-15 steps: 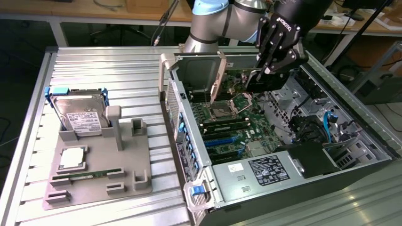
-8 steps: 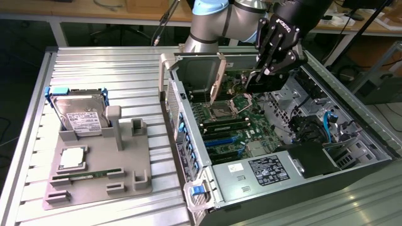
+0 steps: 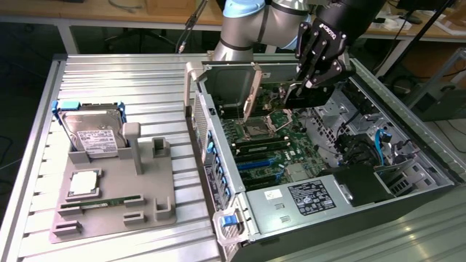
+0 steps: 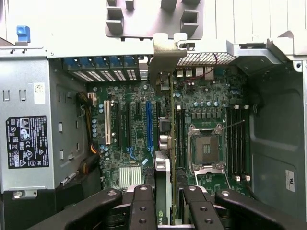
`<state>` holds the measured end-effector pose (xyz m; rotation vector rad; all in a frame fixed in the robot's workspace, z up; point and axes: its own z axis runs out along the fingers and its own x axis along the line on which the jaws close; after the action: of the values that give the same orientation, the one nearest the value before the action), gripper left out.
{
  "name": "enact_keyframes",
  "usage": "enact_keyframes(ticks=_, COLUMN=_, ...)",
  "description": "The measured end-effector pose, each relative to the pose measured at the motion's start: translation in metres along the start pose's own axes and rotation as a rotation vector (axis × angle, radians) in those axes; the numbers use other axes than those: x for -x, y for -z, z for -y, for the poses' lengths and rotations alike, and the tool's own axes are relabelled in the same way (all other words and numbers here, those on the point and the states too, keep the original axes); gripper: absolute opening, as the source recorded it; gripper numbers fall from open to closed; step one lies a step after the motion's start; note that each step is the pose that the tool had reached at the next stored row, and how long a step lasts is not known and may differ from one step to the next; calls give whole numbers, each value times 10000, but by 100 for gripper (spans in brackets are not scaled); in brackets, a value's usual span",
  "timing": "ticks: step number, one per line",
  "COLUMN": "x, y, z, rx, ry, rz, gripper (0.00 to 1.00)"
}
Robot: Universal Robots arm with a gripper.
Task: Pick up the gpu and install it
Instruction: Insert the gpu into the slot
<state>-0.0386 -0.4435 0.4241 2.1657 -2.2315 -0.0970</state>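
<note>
My gripper (image 3: 311,87) is above the open computer case (image 3: 218,180), shut on the gpu (image 3: 302,99). The gpu is a thin dark card, and its silver end bracket (image 3: 251,93) reaches toward the case's rear wall. In the wrist view the gpu (image 4: 163,167) is seen edge-on between my two black fingers (image 4: 143,208), running out to its bracket (image 4: 163,57). It hangs over the green motherboard (image 4: 129,139), lined up alongside the blue expansion slot (image 4: 149,124). Its edge is clear of the slots.
A CPU socket (image 4: 206,148) and memory slots (image 4: 237,139) lie beside the card. The power supply (image 3: 306,199) fills the case's near end. At the exterior view's left, a grey holder tray (image 3: 156,180) carries a hard drive (image 3: 95,134), a CPU (image 3: 84,183) and a memory stick (image 3: 98,204).
</note>
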Motion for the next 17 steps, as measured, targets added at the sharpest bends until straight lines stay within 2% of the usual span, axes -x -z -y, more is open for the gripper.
enact_keyframes(ticks=17, x=-1, y=-64, z=7, rx=0, ry=0, rz=0, gripper=27)
